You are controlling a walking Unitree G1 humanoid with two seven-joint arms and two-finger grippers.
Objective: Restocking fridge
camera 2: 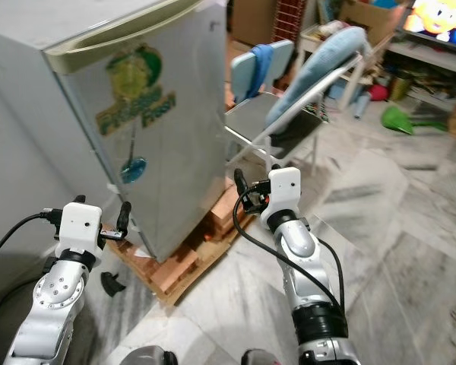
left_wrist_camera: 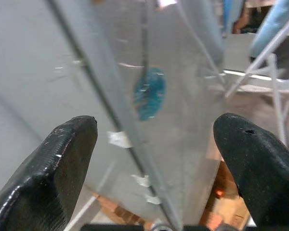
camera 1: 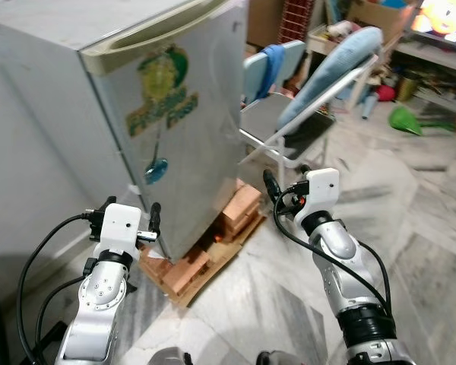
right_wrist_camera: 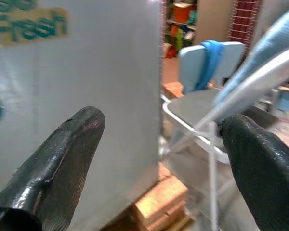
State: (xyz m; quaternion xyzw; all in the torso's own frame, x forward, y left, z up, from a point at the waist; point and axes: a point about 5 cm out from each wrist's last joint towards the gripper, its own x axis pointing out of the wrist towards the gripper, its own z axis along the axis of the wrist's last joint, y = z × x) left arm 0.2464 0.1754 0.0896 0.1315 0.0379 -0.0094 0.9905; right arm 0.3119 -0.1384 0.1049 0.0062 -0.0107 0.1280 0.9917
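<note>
Before me stands the grey fridge, its door shut, with a green sticker and a blue round one on the front, and it rests on bricks laid over a board. My left gripper hovers with fingers apart near the lower front corner of the fridge, and my right gripper also has its fingers spread, beside the other lower corner. To the right of the fridge I see a folding chair with a blue cloth on its back.
</note>
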